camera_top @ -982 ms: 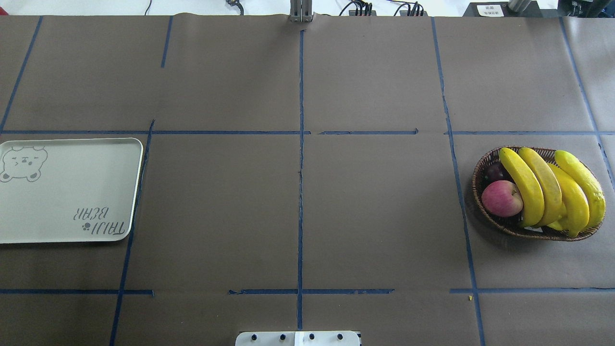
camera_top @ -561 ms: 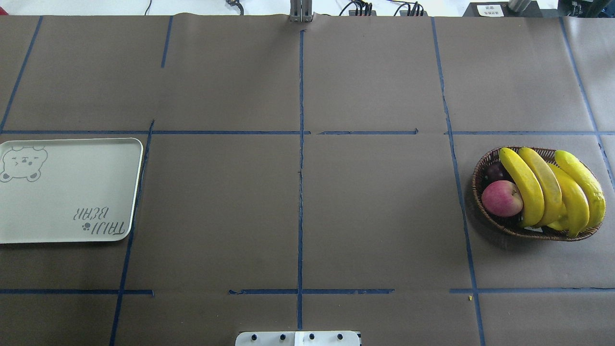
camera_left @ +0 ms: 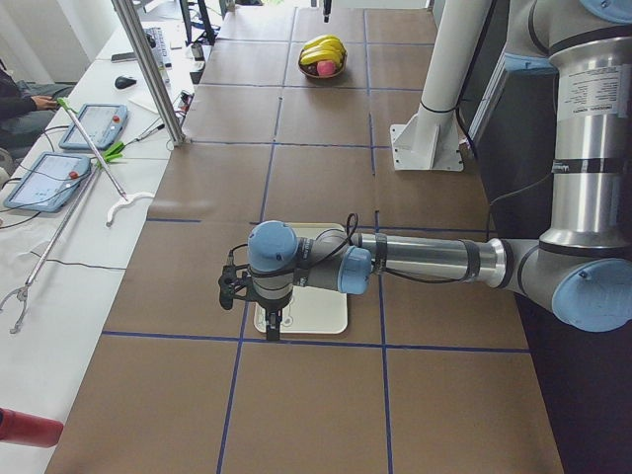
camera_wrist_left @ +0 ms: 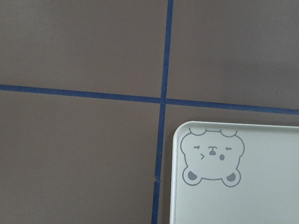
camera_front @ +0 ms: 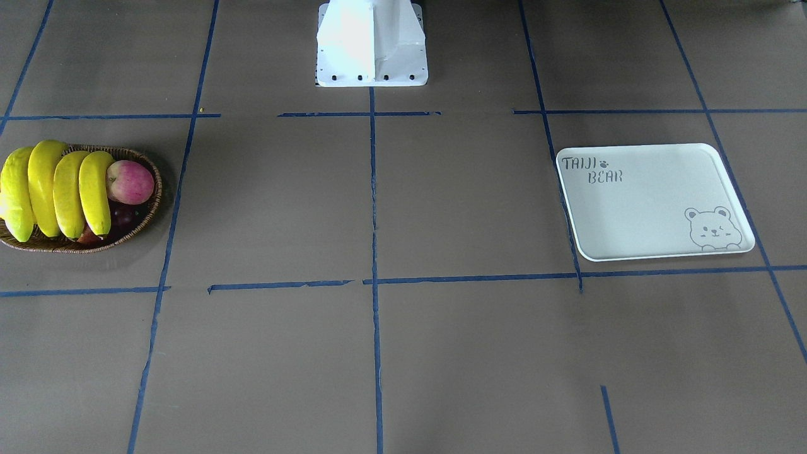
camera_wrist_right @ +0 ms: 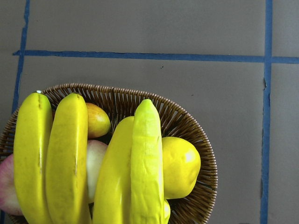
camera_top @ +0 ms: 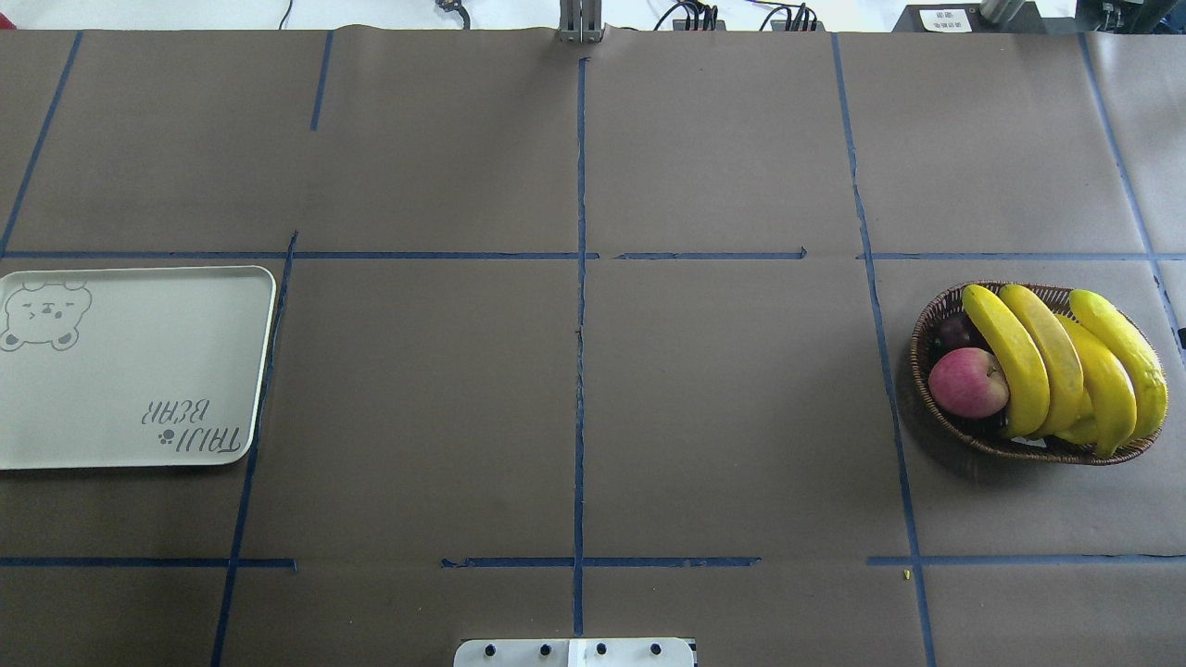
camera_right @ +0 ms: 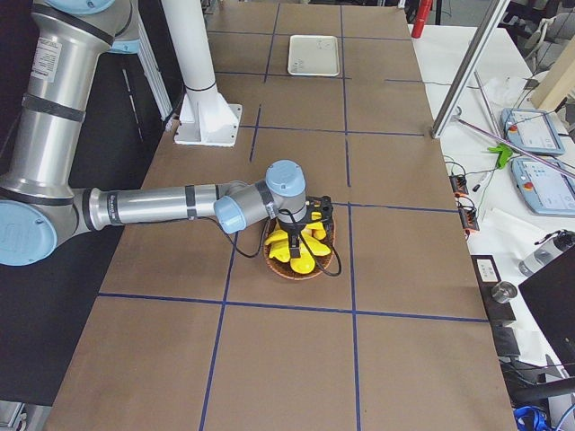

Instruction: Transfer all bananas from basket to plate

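Several bright-yellow bananas [camera_top: 1056,366] lie side by side in the brown wicker basket [camera_top: 919,357] at the table's right; they also show in the front view [camera_front: 57,189] and the right wrist view [camera_wrist_right: 70,158]. The white "TAIJI BEAR" plate [camera_top: 130,371] lies empty at the table's left. My right gripper [camera_right: 296,235] hangs over the basket [camera_right: 301,268]. My left gripper [camera_left: 275,324] hangs over the far left corner of the plate [camera_left: 316,311]. Both grippers show only in the side views, so I cannot tell whether they are open or shut.
A red apple [camera_top: 968,382], a dark fruit [camera_top: 954,329] and a squat yellow fruit [camera_wrist_right: 180,161] share the basket. The white robot base [camera_front: 372,44] stands at the table's near edge. A metal pole [camera_left: 148,69] and tablets [camera_left: 89,123] stand on the operators' side.
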`<state>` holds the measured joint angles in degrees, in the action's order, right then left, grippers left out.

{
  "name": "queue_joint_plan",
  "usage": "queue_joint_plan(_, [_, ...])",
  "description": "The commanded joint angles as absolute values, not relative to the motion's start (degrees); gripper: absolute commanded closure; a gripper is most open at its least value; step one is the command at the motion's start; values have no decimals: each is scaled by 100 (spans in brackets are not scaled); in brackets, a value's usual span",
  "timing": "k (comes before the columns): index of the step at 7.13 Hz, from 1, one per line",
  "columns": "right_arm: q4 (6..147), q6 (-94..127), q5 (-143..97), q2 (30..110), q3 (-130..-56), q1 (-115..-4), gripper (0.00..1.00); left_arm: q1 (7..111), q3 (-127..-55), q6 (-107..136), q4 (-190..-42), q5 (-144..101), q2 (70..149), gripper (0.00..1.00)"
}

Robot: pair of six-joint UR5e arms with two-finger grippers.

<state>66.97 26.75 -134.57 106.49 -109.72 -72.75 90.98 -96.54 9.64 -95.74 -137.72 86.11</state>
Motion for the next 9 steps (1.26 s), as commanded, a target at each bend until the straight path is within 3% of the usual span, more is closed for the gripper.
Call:
queue_joint_plan(1, [6548,2777,-13430,10565,-10759,-7023,10,9097,-9650,967,-9589,-13772,8596,0])
queue_joint_plan(4, [6539,2769,-13421,10468,-10538,-6865,22,9088,-9650,949,-9598,-13772,8596,0])
queue_joint_plan(9, [6530,2716,-13421,10468,-10398,-6759,22,9088,-9650,949,-9598,-13772,8596,0])
